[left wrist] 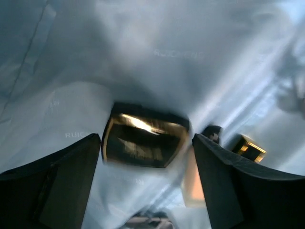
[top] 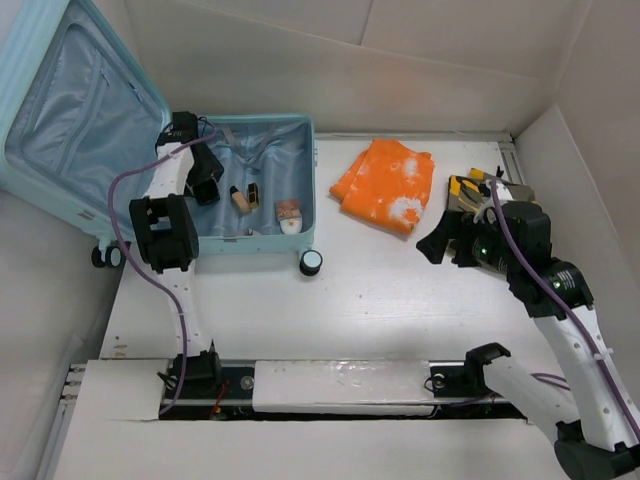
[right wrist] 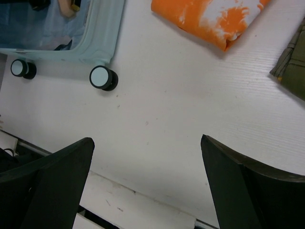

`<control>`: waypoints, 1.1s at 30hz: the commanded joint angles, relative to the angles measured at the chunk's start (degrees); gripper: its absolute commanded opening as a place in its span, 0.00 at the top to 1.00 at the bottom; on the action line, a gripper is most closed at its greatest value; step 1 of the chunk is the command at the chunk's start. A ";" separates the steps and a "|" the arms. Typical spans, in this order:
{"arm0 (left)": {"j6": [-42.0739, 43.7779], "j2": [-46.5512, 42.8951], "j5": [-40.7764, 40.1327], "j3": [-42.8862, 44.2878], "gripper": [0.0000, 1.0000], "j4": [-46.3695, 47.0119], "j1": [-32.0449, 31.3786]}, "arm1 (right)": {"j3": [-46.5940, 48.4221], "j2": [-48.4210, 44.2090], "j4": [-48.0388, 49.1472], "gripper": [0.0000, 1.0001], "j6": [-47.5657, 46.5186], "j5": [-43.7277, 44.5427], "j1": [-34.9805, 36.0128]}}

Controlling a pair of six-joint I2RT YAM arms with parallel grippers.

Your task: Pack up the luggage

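The luggage (top: 262,244) lies open in the upper left of the top view, a stiff, bulky shell that may roll on its caster (top: 311,262), so I would hold it at the lid rim. The soft orange cloth (top: 385,185) lies right of it on the tabletop (top: 380,300), with nothing between. The right gripper (right wrist: 147,157) hangs wide open and empty; the left gripper (left wrist: 145,157), inside the case, has its jaws apart around a small dark box (left wrist: 143,140), touching or not I cannot tell.

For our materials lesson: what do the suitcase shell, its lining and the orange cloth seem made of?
The suitcase shell: probably hard plastic, pale aqua, smooth; ribbed, rigid rim. The lining: thin grey-blue fabric, slight sheen; it creases. The orange cloth: soft textile, folded, white blotches; fibre unclear.
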 commanded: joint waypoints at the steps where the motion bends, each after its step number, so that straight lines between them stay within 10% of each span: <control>1: -0.19 -8.17 0.54 -0.81 0.24 2.39 -1.96 | -0.76 -0.54 -0.48 0.00 1.00 1.07 -0.23; 10: -0.80 -27.57 4.67 -4.94 0.18 7.31 -11.86 | 1.26 3.59 1.28 0.00 0.47 3.17 -0.23; 13: -3.79 -33.13 5.82 -11.61 0.19 12.04 -19.25 | 3.19 3.59 2.69 0.18 0.99 5.81 -0.23; 18: -14.50 -38.07 4.77 -20.93 0.36 22.15 -40.69 | 8.11 1.76 3.30 0.83 3.11 13.37 -0.84; 20: -20.37 -36.67 5.56 -24.28 0.42 27.67 -44.57 | 9.26 0.61 3.30 0.88 4.25 14.78 -0.84; 24: -26.90 -29.73 4.87 -22.46 0.44 31.49 -52.04 | 11.36 -1.15 0.94 0.85 4.25 14.78 -1.37; 29: -35.68 -19.97 0.73 -19.62 0.40 33.58 -56.36 | 10.85 -4.75 -4.95 0.30 4.25 14.78 -1.37; 33: -44.98 -15.58 -0.34 -22.87 0.34 38.34 -55.49 | 9.53 -9.32 -7.41 0.17 4.25 12.24 -1.37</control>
